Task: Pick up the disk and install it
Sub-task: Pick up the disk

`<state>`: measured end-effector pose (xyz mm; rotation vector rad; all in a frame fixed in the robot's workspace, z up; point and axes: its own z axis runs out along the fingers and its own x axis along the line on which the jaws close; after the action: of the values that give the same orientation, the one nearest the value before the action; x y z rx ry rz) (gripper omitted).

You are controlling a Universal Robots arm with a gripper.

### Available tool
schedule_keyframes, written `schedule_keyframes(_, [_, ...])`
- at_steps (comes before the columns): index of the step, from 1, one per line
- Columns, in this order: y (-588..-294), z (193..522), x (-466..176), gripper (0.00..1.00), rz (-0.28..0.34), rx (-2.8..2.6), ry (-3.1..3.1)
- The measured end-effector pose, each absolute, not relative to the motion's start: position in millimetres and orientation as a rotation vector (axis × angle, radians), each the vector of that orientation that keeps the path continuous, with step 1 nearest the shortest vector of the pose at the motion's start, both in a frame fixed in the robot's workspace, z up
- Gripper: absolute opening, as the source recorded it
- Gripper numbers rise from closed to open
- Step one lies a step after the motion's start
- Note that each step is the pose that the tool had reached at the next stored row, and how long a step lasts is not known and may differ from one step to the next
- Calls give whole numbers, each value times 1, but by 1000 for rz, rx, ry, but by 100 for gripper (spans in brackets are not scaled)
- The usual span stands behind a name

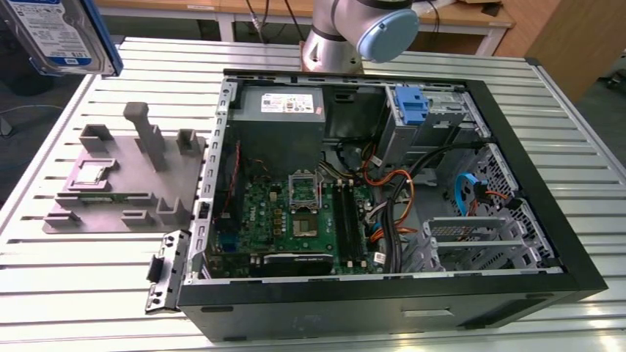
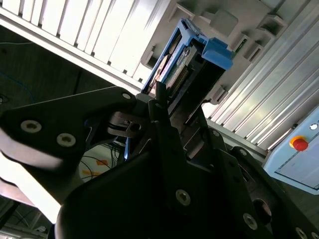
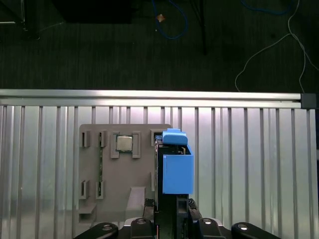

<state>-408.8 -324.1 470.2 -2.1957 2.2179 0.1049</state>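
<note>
Claw [image 3: 172, 219] is being clamped on the disk [image 3: 178, 169] edgewise above the table [image 3: 249, 164]; a slip or twist is being risked, since seemingly little of it is being gripped.

Disk [image 3: 177, 172] in a smooth blue plastic frame, its label [image 1: 54, 29] glossy. Matt black gripper [image 2: 162, 107] with bright metal screws [image 2: 182, 197]. Ribbed silver metal table [image 1: 88, 293], lightly shiny. Matt grey plastic holder [image 1: 117, 187]. Computer case [image 1: 391, 312] of black painted metal.

Silver-grey arm [image 1: 328, 44], pale blue joint cap [image 1: 388, 33], black jaws — silver screws [image 2: 183, 197]
</note>
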Motion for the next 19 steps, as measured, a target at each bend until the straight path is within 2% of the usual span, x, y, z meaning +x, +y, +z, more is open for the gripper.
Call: schedule_keyframes(19, [-324, 483, -409, 35, 105, -2196, 2218])
